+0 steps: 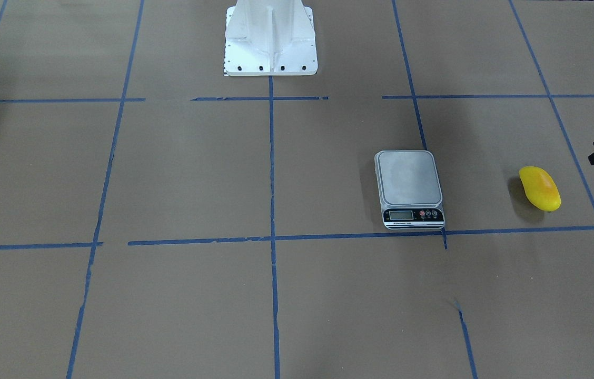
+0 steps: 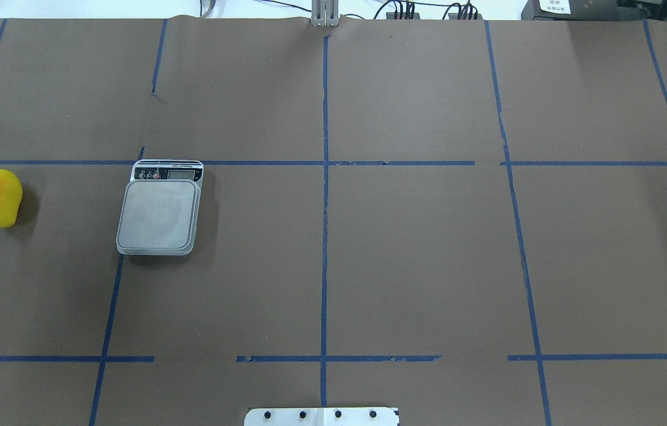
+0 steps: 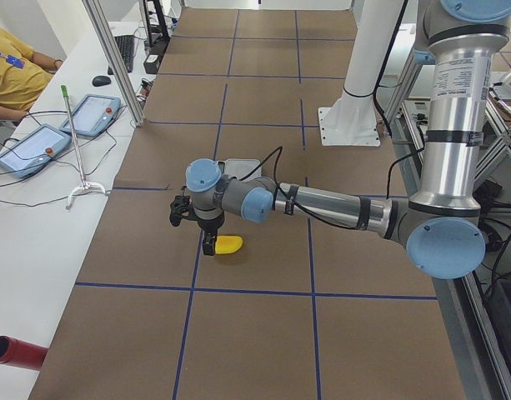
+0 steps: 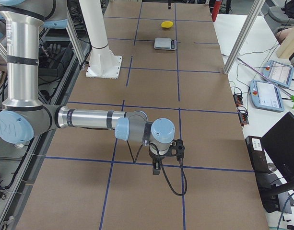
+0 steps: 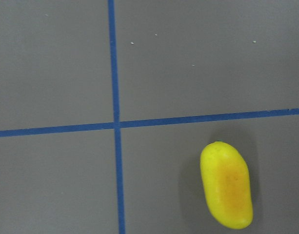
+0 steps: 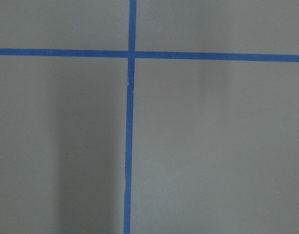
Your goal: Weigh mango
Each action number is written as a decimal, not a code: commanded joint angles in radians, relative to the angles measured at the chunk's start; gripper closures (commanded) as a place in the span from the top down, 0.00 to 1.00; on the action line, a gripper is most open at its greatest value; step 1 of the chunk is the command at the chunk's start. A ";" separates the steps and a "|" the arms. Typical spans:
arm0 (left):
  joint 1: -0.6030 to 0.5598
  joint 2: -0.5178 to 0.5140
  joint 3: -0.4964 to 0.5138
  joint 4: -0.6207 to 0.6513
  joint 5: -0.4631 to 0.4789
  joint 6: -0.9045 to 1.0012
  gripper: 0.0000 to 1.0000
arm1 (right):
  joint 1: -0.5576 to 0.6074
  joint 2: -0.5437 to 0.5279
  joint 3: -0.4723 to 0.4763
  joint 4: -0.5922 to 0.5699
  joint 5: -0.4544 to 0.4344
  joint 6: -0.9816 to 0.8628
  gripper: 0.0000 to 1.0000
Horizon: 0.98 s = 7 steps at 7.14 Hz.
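Observation:
The mango (image 1: 539, 188) lies on the brown table, yellow with an orange blush, apart from the scale (image 1: 410, 184). It also shows in the overhead view (image 2: 0, 197), to the left of the scale (image 2: 159, 216), whose platform is bare. The left wrist view shows the mango (image 5: 226, 184) at the lower right, with no fingers in view. In the exterior left view my left gripper (image 3: 207, 242) hangs close beside the mango (image 3: 230, 245); it is open. My right gripper (image 4: 156, 167) shows only in the exterior right view, far from the scale (image 4: 165, 43); it is open.
Blue tape lines grid the table. The white robot pedestal (image 1: 270, 37) stands at the robot's side of the table. An aluminium post (image 3: 113, 58), teach pendants (image 3: 92, 112) and a seated operator (image 3: 9, 62) are along the far side.

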 commanded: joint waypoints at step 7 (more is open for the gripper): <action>0.248 -0.024 0.196 -0.281 0.079 -0.280 1.00 | 0.000 0.000 0.000 0.000 0.000 0.000 1.00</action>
